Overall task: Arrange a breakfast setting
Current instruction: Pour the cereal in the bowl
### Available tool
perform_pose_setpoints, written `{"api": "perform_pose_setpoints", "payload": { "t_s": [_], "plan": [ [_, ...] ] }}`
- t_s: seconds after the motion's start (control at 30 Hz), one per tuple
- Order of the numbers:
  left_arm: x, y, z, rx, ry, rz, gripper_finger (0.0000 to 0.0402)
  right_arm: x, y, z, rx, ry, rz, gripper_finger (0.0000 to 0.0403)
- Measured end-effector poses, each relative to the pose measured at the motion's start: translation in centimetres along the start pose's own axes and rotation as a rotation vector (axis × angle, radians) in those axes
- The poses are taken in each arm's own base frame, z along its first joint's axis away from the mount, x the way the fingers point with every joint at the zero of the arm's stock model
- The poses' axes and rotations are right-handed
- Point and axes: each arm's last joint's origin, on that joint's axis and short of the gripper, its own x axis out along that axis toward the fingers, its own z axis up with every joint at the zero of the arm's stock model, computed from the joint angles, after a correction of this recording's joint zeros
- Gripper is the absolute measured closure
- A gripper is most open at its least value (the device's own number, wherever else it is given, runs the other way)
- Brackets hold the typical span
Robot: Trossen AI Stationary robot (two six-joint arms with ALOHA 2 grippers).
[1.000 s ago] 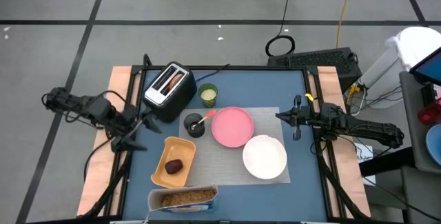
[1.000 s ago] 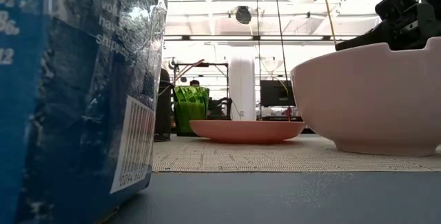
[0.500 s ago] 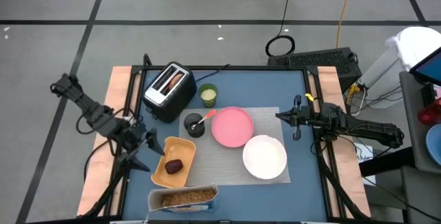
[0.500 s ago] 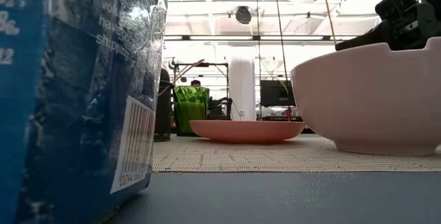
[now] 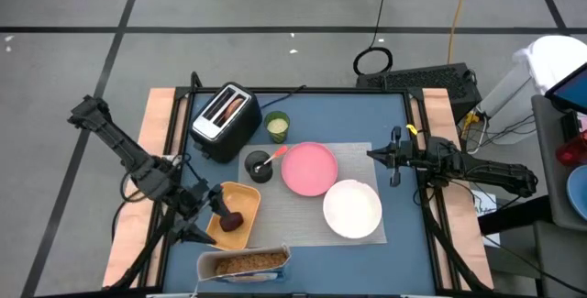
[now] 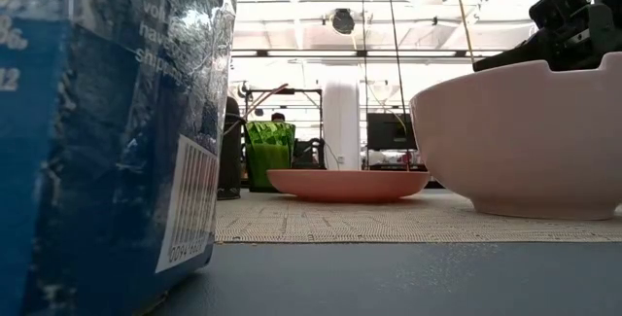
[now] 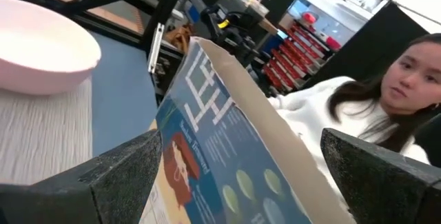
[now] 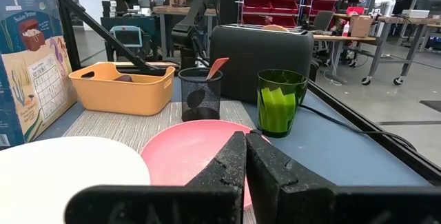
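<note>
1. Mat [image 5: 303,208] first: the grey mat lies in the middle of the blue tabletop [image 5: 367,119]. It marks the spot where the breakfast things should go, so the plate and bowl sit on it.
2. The pink plate [image 5: 308,169] is round and bare. It rests on the mat's far side.
3. The white bowl [image 5: 352,208] is round and has nothing in it. It sits on the mat just beside the plate, nearer the front right corner.
4. The cereal [image 5: 246,263] is tan and lies in an open box [image 5: 244,265] at the front edge of the tabletop. It is not in the bowl yet.
5. The bagel [image 5: 227,106] is toasted brown and stands in the toaster [image 5: 223,117] at the back left corner.
6. The small dark-red fruit [image 5: 232,220] lies in the yellow tray [image 5: 231,214], to the left of the mat.
7. The spoon [image 5: 272,156] has an orange handle and stands in a black cup [image 5: 259,166] at the mat's far left corner. A green cup [image 5: 277,126] stands behind it.
8. The left gripper [image 5: 207,215] hangs at the tray's left edge with its jaws spread wide, holding nothing. I think it is moving in to grasp the cereal box.
9. The right gripper [image 5: 378,155] waits at the right edge of the tabletop. Its jaws are pressed together with nothing between them.
</note>
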Motion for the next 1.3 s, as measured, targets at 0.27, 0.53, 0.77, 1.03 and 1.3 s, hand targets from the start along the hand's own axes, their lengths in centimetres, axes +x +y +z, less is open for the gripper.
{"api": "perform_pose_setpoints", "payload": {
  "t_s": [0.27, 0.53, 0.77, 1.03, 1.3],
  "plan": [
    [2.1, -0.6, 0.6, 0.016, -0.016, 0.019, 0.0002, 0.0, 0.0, 0.0, 0.0, 0.0, 0.0, 0.0401],
    [4.7, -2.4, 2.7, 0.098, 0.083, 0.106, 0.0002, 0.0, 0.0, 0.0, 0.0, 0.0, 0.0, 0.0401],
    [7.0, -3.2, 3.5, 0.116, 0.22, 0.214, 0.0002, 0.0, 0.0, 0.0, 0.0, 0.0, 0.0, 0.0401],
    [8.1, -3.7, 4.2, 0.14, 0.273, 0.307, 0.0002, 0.0, 0.0, 0.0, 0.0, 0.0, 0.0, 0.0401],
    [8.3, -3.3, 3.6, 0.126, 0.317, 0.343, 0.0002, 0.0, 0.0, 0.0, 0.0, 0.0, 0.0, 0.0401]
  ]
}}
